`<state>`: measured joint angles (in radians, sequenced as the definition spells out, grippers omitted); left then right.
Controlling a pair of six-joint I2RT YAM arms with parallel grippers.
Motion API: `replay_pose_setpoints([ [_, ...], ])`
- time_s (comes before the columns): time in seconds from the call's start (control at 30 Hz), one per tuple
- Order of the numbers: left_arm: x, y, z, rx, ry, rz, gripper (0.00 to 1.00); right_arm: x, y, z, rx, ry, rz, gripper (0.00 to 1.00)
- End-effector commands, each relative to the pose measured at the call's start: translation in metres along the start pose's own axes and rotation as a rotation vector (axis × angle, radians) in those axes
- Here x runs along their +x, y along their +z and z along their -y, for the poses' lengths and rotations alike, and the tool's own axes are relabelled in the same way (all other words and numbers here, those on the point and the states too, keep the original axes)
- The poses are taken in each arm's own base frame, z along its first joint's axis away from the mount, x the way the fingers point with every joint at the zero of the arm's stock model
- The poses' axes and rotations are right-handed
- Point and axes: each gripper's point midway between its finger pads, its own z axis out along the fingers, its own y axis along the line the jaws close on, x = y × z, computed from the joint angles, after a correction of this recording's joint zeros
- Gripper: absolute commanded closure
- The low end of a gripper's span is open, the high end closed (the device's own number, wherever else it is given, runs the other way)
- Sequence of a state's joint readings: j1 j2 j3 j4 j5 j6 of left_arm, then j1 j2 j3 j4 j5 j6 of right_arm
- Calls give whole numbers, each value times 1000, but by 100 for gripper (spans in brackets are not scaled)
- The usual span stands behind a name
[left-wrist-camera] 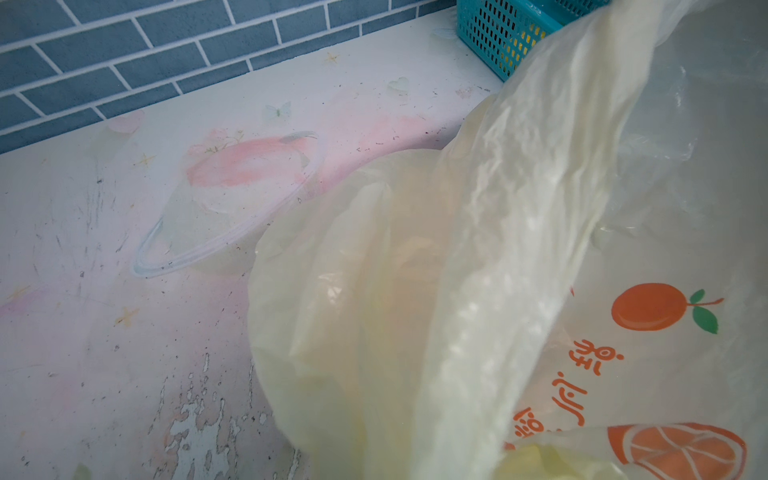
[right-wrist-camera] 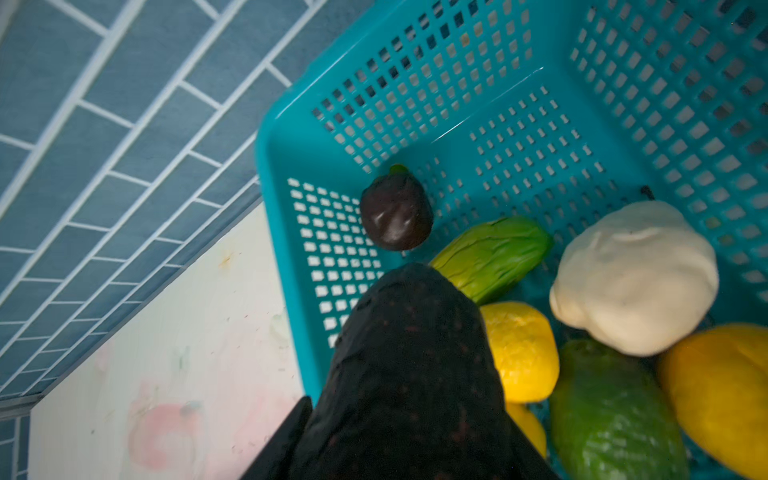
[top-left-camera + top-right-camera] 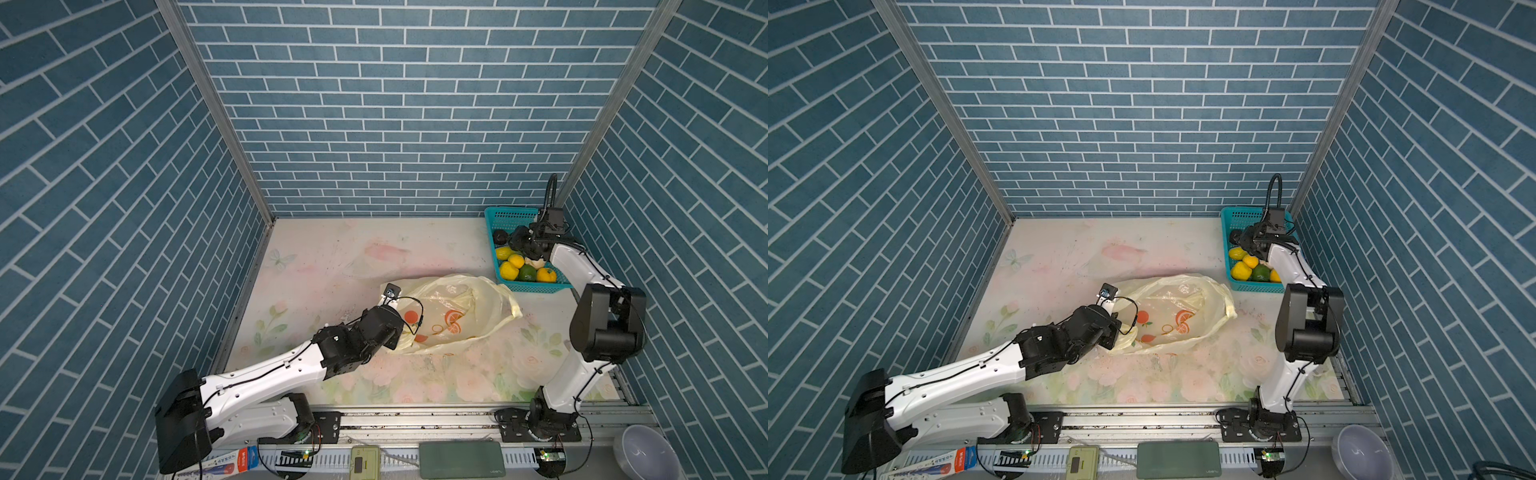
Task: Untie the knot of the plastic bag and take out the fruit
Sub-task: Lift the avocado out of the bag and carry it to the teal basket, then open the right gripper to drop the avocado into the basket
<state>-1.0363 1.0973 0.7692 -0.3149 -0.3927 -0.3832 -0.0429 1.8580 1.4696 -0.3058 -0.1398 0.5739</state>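
The plastic bag (image 3: 453, 316) (image 3: 1175, 311) lies crumpled and sagging at mid-table, pale yellow with orange prints, and no knot shows on it. My left gripper (image 3: 400, 332) (image 3: 1121, 332) sits at the bag's left end, shut on a fold of it. In the left wrist view the plastic bag (image 1: 457, 270) covers the fingers. My right gripper (image 3: 517, 243) (image 2: 411, 440) hovers over the teal basket (image 3: 511, 216) (image 2: 540, 104), shut on a dark brown-black fruit (image 2: 415, 374). Inside the basket lie lemons (image 3: 509, 270), a green fruit (image 2: 611, 411), a cream-white one (image 2: 631, 278), a long yellow-green one (image 2: 494, 257) and a small dark one (image 2: 395, 212).
The basket stands in the back right corner against the blue brick walls. A metal rail (image 3: 415, 419) runs along the table's front edge. In front of it are a white bowl (image 3: 644, 453) and a dark green slab (image 3: 461, 459). The floral mat (image 3: 332, 257) lies bare behind the bag.
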Motion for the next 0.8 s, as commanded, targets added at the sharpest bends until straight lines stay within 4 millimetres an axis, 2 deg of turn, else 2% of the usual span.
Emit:
replay_pose_setpoints([
  [0.0,6,-2,-9,-24,-11,-11,100,-43,6,-5,-24,-41,79,55],
  [0.17,8,-1,-9,-20,-15,-8,100,-53,34,18,23,-2,41,42],
  [0.27,7,0,-9,-19,-14,-8,100,-57,38,20,38,-3,36,33],
  [0.37,7,0,-9,-17,-16,-6,100,-61,34,20,44,-4,53,28],
  [0.57,6,1,-10,-15,-27,-1,100,-59,24,20,45,-8,63,25],
  [0.77,4,3,-11,-13,-42,9,100,-47,-1,11,15,-19,77,25],
])
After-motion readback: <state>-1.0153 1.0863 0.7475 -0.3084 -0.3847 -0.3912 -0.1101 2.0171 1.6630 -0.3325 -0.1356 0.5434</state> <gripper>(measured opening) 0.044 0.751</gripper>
